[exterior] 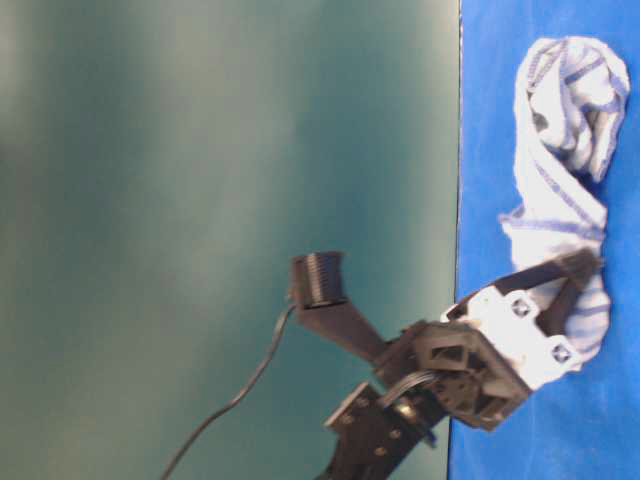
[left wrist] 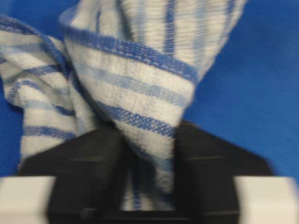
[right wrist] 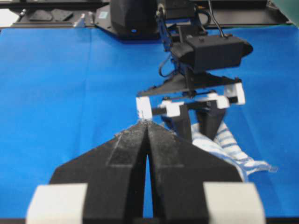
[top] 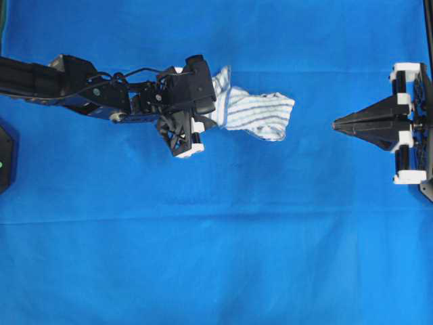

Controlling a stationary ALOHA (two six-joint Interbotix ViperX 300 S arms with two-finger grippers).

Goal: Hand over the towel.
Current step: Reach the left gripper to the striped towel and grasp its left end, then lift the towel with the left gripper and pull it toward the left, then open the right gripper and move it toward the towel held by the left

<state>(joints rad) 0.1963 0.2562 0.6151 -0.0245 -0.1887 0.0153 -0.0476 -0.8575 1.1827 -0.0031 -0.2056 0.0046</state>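
Note:
The towel (top: pixel 260 112), a white cloth with thin blue stripes, lies bunched on the blue sheet (top: pixel 216 257) a little right of centre. My left gripper (top: pixel 211 114) sits at the towel's left end. In the left wrist view its black fingers (left wrist: pixel 88 163) pinch a fold of the towel (left wrist: pixel 131 79) between them. The table-level view shows the same grip (exterior: pixel 568 285), with the towel (exterior: pixel 565 130) stretching away from it. My right gripper (top: pixel 336 124) rests at the right side, shut and empty, pointing at the towel across a gap. Its closed tips (right wrist: pixel 147 123) face the left gripper (right wrist: pixel 201 123) and the towel (right wrist: pixel 224 144).
The blue sheet covers the whole work surface. A black arm base (top: pixel 5 156) sits at the left edge, and the left arm's base (right wrist: pixel 133 18) shows at the far end in the right wrist view. A teal wall (exterior: pixel 200 200) stands behind the table.

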